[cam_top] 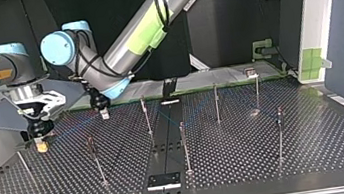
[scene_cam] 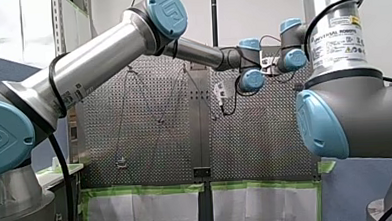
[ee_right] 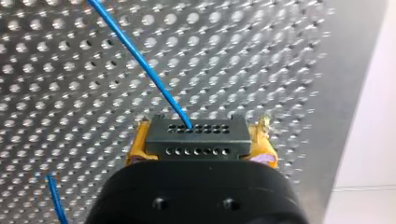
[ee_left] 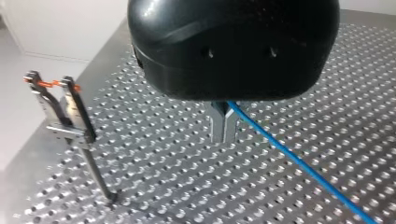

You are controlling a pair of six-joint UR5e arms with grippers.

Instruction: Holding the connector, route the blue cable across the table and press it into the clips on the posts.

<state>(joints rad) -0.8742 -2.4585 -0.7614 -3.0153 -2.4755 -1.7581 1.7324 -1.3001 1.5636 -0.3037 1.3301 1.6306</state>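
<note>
Starting at the left of the top view, my right gripper (cam_top: 40, 143) is seen low over the perforated table (cam_top: 318, 148). In the right wrist view its yellow pads (ee_right: 135, 147) are clamped on either side of the black connector (ee_right: 196, 135). From a hole in the connector's face the blue cable (ee_right: 140, 58) is led away ahead of the gripper over the table. Just to the right in the top view, my left gripper (cam_top: 104, 112) is carried by an arm entering at the upper middle of the frame. In the left wrist view its metal fingers (ee_left: 217, 128) are drawn narrow with the cable pinched between them, and the cable is run on past them above the table. A post (ee_left: 88, 158) topped by a clip (ee_left: 53, 105) is stood beside that gripper, apart from the cable. Further right in the top view, more posts (cam_top: 184, 143) are spread across the table's middle and right.
</note>
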